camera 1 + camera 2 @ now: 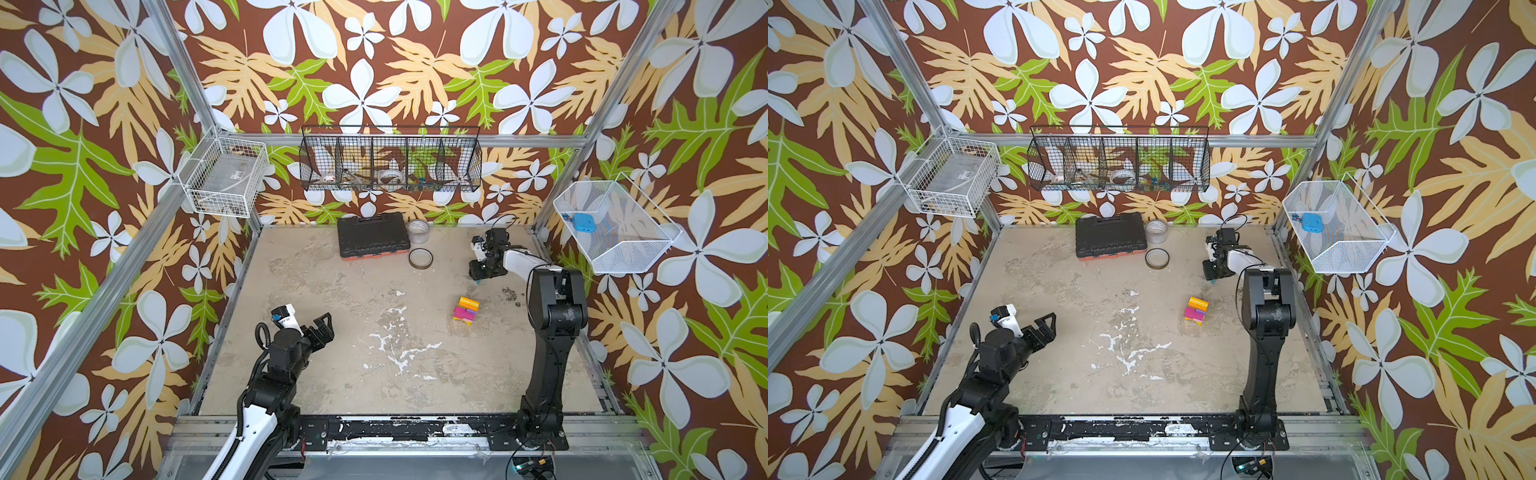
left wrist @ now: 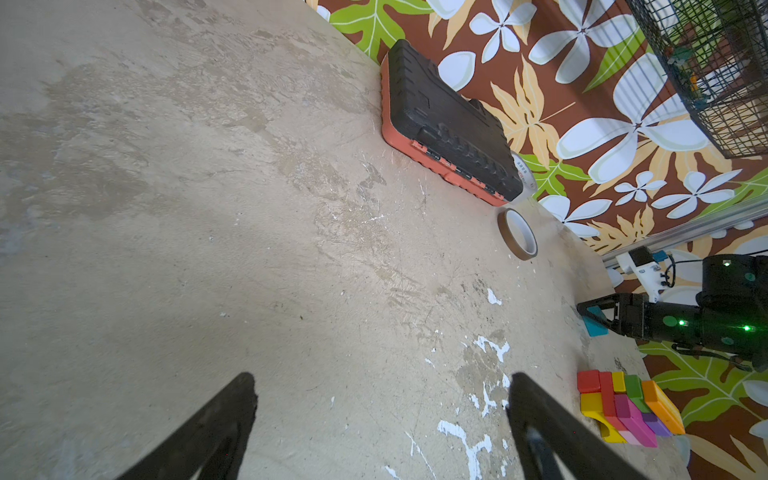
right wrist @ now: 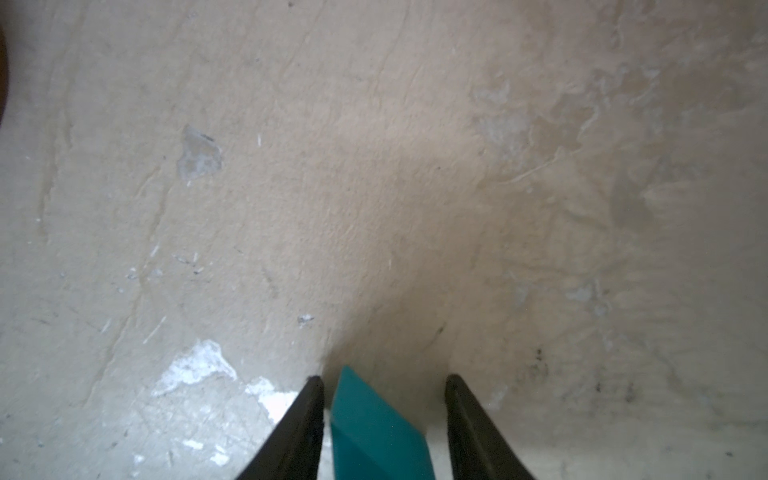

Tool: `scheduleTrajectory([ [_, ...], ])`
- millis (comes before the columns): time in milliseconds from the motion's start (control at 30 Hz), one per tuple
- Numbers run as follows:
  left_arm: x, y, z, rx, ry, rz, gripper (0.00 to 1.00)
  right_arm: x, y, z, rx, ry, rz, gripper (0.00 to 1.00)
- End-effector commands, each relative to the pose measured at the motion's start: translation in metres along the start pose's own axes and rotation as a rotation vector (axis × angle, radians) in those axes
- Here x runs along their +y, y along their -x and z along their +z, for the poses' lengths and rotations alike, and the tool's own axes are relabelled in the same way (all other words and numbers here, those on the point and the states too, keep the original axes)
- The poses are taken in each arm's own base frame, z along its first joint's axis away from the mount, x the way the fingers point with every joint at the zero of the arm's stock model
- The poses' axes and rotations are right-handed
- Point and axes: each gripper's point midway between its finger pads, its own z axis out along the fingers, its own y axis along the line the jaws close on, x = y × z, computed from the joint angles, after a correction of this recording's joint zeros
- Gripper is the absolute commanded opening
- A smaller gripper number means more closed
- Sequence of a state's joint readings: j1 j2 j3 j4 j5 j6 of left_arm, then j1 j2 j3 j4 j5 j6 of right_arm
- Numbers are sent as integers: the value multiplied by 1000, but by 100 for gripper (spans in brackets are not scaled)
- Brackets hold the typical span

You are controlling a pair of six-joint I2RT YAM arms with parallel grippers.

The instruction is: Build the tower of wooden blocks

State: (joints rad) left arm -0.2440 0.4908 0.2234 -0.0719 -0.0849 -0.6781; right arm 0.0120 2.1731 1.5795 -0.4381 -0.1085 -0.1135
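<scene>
at the near left the left gripper is held wide apart, empty. the tower is seen right of centre (no teal top yet). beyond it the teal block is straddled lengthwise, not clamped, by the right gripper.

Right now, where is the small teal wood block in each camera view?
Both top views: small teal wood block, a sliver under the right gripper, beyond the coloured block tower.
Left wrist: teal block at that gripper's tips, near the tower.
Right wrist: close up, between the black fingers.
Shared landmark: the right gripper's fingers around it.
</scene>
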Motion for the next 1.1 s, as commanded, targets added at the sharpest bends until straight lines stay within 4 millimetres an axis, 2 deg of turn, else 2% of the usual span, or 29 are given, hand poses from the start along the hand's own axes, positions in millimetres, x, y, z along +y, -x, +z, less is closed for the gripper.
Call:
scheduleTrajectory([
  [0, -3, 4, 0, -19, -12, -2, 95, 0, -20, 3, 82, -2, -3, 42],
  [200, -4, 4, 0, -17, -15, -2, 95, -18, -28, -4, 111, -112, -12, 32],
  [367, -4, 3, 0, -14, -16, -2, 95, -53, -37, -26, 133, -313, -16, 24],
  [500, -4, 4, -1, -17, -18, -3, 95, -81, -50, -44, 180, -499, -49, 22],
  [600, -4, 3, -1, -16, -23, -2, 95, -94, -64, -49, 218, -589, -76, 23],
  [800, -6, 3, -2, -17, -31, -3, 95, -106, -94, -41, 301, -645, -83, 22],
  [900, -5, 3, -2, -18, -30, -3, 95, -110, -102, -39, 323, -670, -88, 21],
  [1067, -5, 4, -2, -18, -32, -3, 95, -106, -102, -39, 310, -650, -85, 33],
])
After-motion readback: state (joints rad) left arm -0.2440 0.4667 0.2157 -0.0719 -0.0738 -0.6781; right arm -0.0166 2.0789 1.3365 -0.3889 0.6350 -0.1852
